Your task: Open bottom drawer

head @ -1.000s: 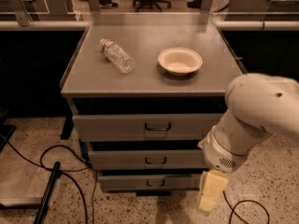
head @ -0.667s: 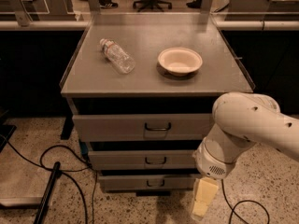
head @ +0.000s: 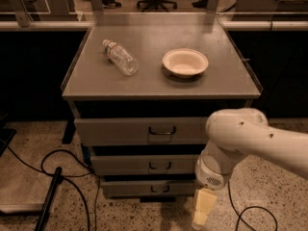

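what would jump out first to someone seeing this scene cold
The bulky white arm fills the lower right, its cream hand hanging near the floor by the right end of the bottom drawer, off to the right of its dark handle. On the grey cabinet top, a clear plastic bottle lies on its side, left of a pale bowl.

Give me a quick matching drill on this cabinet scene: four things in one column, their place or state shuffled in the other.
1 plastic bottle
2 bowl
3 bottom drawer
4 gripper

A shut, handle untouched
B lying on its side, cabinet top, left
C low down, just off the drawer's right end
D upright, cabinet top, right

Pairs: 1-B, 2-D, 3-A, 4-C.
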### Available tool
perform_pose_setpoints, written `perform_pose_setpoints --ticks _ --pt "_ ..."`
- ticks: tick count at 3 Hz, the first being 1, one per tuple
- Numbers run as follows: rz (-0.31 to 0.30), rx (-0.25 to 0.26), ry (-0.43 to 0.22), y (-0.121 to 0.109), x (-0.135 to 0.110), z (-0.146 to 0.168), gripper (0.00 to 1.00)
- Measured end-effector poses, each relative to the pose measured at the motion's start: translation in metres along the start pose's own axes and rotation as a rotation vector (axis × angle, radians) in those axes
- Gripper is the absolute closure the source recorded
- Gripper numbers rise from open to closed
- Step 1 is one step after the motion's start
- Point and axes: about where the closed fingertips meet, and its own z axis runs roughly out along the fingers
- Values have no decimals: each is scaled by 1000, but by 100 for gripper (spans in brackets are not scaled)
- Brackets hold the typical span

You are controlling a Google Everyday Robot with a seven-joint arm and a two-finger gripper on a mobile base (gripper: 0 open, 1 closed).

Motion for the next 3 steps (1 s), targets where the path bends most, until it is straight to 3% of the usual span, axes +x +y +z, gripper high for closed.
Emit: perform_pose_setpoints --ticks 1,2,3 --pt "6 42 13 -52 6 64 0" --pt "6 42 13 -52 6 64 0" --pt "7 31 -6 -62 11 91 0"
